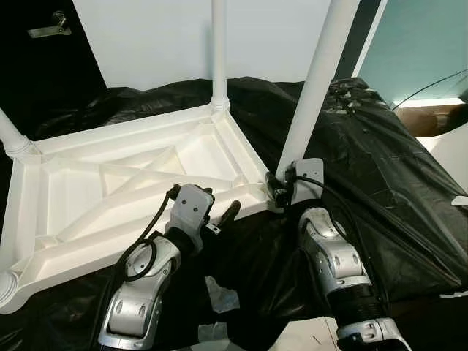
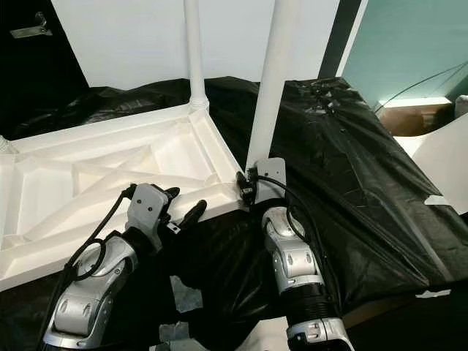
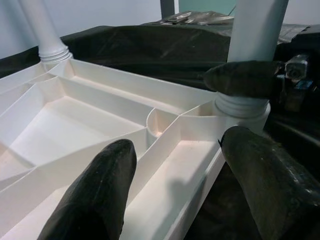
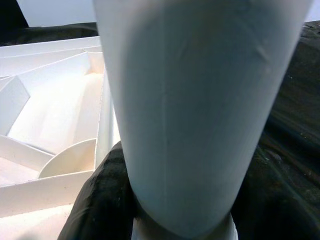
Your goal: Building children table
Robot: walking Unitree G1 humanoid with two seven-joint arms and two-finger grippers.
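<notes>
Both silver arms reach forward from the bottom of the head views over a black plastic sheet [image 1: 380, 168] covering the surface. Left gripper [image 1: 219, 219] sits at the near edge of the white tabletop [image 1: 110, 190], fingers spread open; in its wrist view one black finger [image 3: 95, 195] hangs over the ribbed underside and the other finger is just outside the rim, neither clearly pressing on it. Right gripper [image 1: 281, 186] is at the near right corner of the tabletop, closed around the base of a white table leg [image 1: 314, 88]; its wrist view shows a black finger [image 4: 102, 200] wrapped against the leg just above the socket collar. Tabletop lies upside down on the sheet, ribs and diagonal braces facing up. That gripped leg stands in the corner socket, leaning slightly to the right as it rises out of the picture. Second leg [image 1: 219, 51] stands upright in the far right corner socket. Third leg [image 1: 11, 131] rises from the far left corner, tilted left. Near left corner socket [image 1: 6, 285] is partly cut off by the picture edge. Behind the sheet is a white wall [image 1: 146, 36], a teal panel [image 1: 424, 44] on the right, and a dark area with a metal handle [image 1: 47, 28] on the far left.
</notes>
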